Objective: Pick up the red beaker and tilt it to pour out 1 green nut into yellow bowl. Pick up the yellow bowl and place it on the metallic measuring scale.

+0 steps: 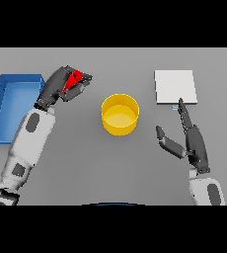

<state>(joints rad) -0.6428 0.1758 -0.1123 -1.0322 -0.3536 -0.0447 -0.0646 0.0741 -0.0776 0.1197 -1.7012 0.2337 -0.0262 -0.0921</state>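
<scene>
Grey matte table (115, 168) | left robot hand (61, 86) grips red beaker (74, 78), seemingly tilted | right robot hand (189, 141) open-fingered | round yellow bowl (120, 114)

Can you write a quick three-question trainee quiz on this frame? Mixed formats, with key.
1. True or false: the left hand has its fingers curled round the red beaker.
2. Multiple choice: where does the yellow bowl stand?
A. on the metallic measuring scale
B. on the grey table, between the two hands
C. inside the blue bin
3. Fill in: the right hand is ____, its fingers straight, pointing toward the scale.

Key:
1. True. The beaker is held left of the bowl, not yet over it.
2. B. The bowl is apart from the scale and looks empty.
3. open
</scene>
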